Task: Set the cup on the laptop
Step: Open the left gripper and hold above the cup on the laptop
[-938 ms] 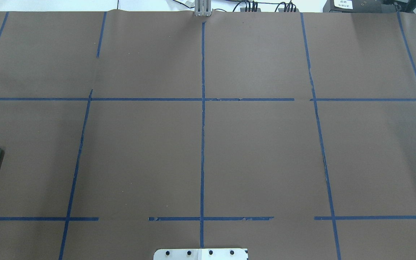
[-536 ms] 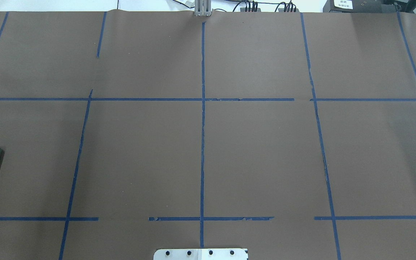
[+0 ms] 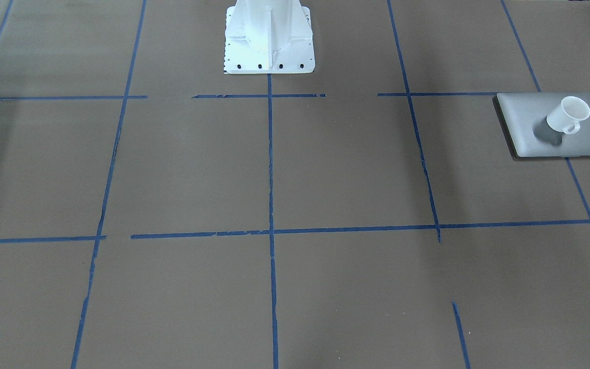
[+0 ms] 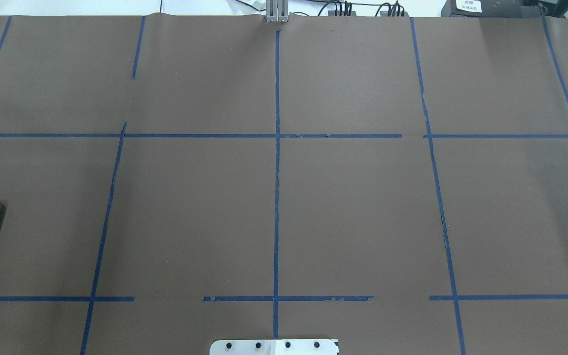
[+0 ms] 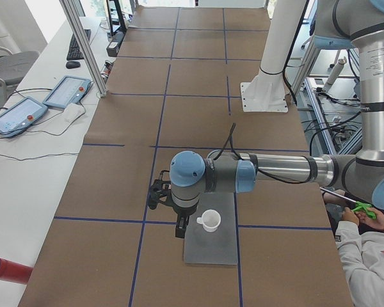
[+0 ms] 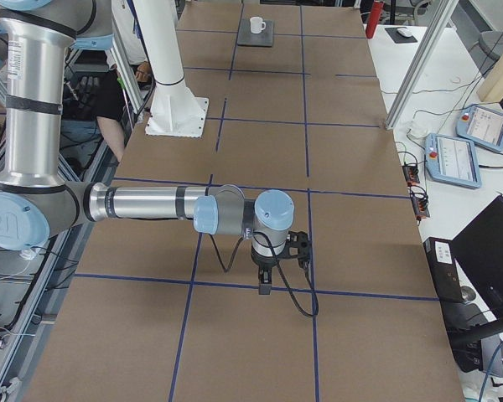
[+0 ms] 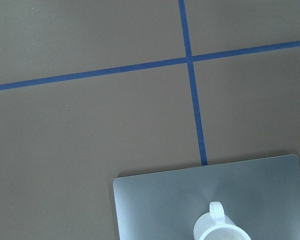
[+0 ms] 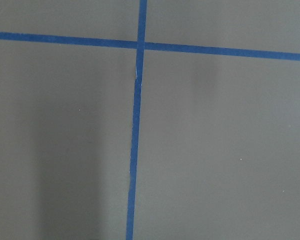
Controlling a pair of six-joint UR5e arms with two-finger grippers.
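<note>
Tape lines in blue cross the brown counter on the left of the front-facing view, where nothing of the task lies. Further right comes the white pedestal at the robot's side. At the far right lies the laptop, flat and closed. The cup stands upright on its lid, inside the edges, its small loop handle turned away from the robot. By that, the placing looks done. The cup looks like glazed ceramic: light, rigid, brittle if knocked over, and smooth enough to slip in a weak pinch. The lid under it is smooth metal too, so a sideways nudge would probably slide the cup rather than tip it. The best hold is likely across the wall just below the flared rim, one finger inside and one outside, on the side away from the handle. The loop seems too small to grip well. The left end effector hangs high above the cup with nothing in it that I can see. Only the side camera shows it, so I cannot tell whether its fingers are apart or together. The right end effector hangs well away over bare counter, and I cannot tell its state either.
</note>
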